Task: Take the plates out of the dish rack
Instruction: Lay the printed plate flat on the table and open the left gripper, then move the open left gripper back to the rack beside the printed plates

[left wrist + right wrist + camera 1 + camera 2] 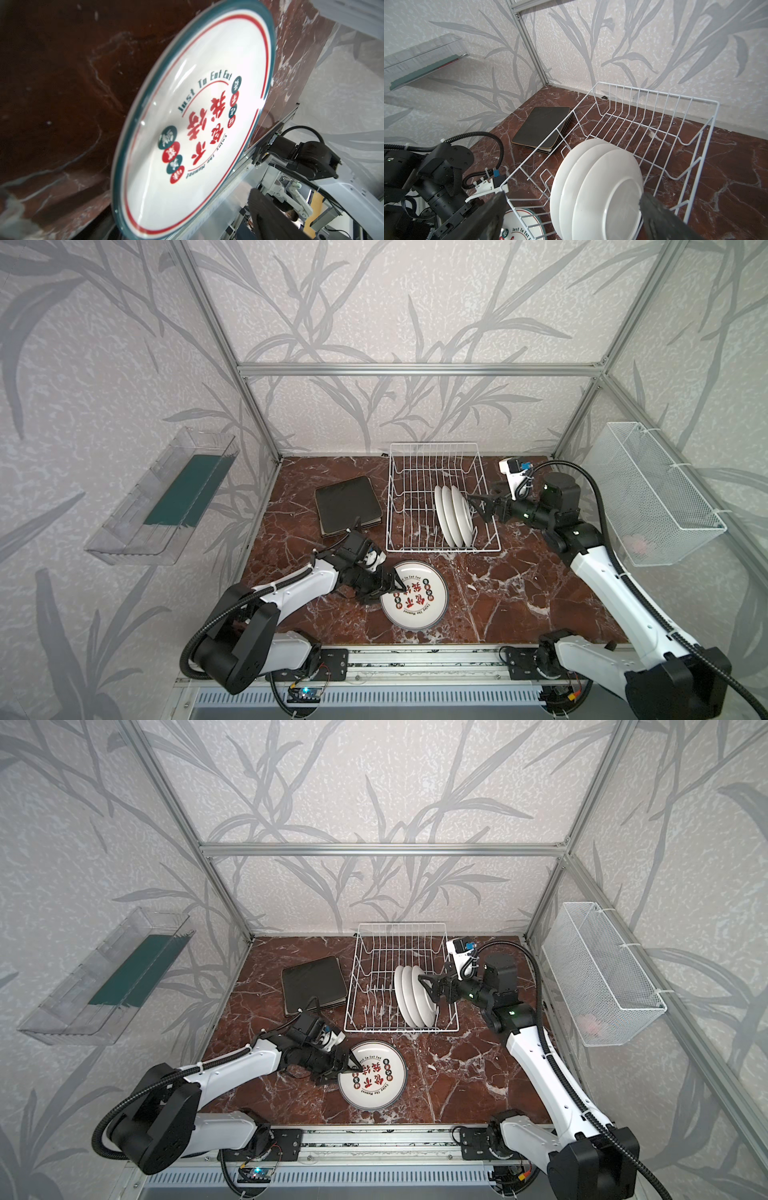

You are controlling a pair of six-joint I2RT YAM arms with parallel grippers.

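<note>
Left gripper (pixel 386 587), jaws apart, sits at the rim of a printed plate (pixel 419 597) flat on the table (pixel 519 593). Right gripper (pixel 478 508), jaws wide and empty, faces three white plates (pixel 453 514) standing in the rack (pixel 432 444).

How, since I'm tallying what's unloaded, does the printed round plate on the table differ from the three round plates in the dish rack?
The printed plate lies flat, face up, on the table; the three rack plates stand on edge in the dish rack. The printed plate shows red and green lettering; the rack plates show plain white backs. All are round.
</note>
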